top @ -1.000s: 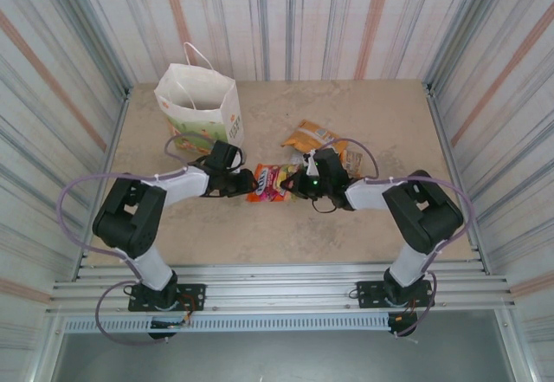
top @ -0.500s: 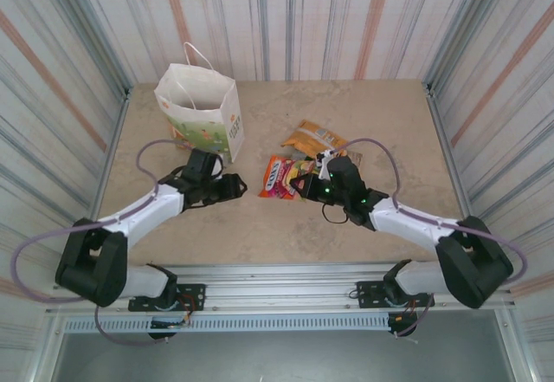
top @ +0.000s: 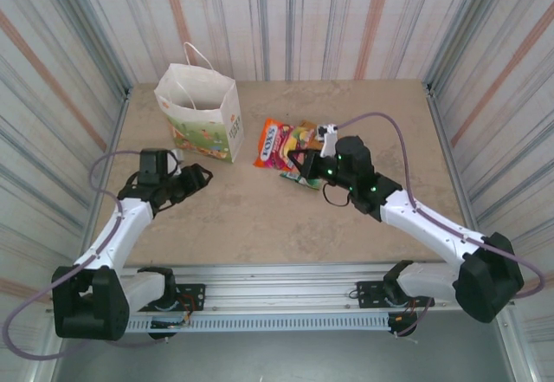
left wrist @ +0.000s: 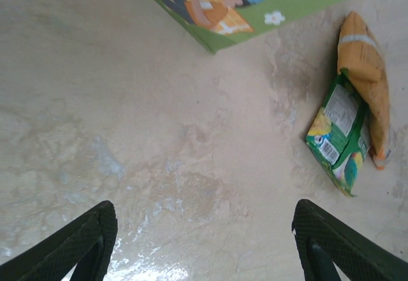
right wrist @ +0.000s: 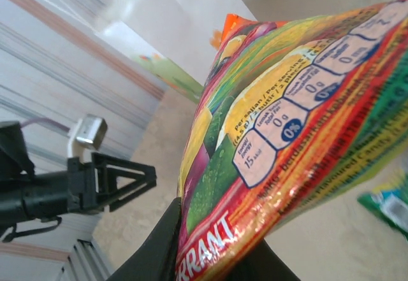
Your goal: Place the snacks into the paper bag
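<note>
The paper bag (top: 201,115) stands upright at the back left of the table (top: 260,226), mouth open to the ceiling and one thin handle looped up. Its left side is near the table's left edge and the striped wall (top: 61,79). The right gripper (top: 296,158) is closed on a red-yellow packet (top: 275,142), pinching it by the near end. The packet is tilted and sits to the right of the bag, with a clear strip of tabletop between its edge and the bag's printed side. Right behind it lies an orange packet (top: 305,129), and a green packet (top: 299,178) lies flat just under the gripper's near side. In the left wrist view, those two lie edge to edge to the right of the bag's lower corner. The left gripper (top: 196,179) hangs low in front of the bag, just off its near face. Its jaws are spread wide with only bare stone between the fingers (left wrist: 86,246). Between the two grippers there is open table. The whole near half is free up to the metal rail (top: 277,280), and so are the back-right corner and the right edge.
</note>
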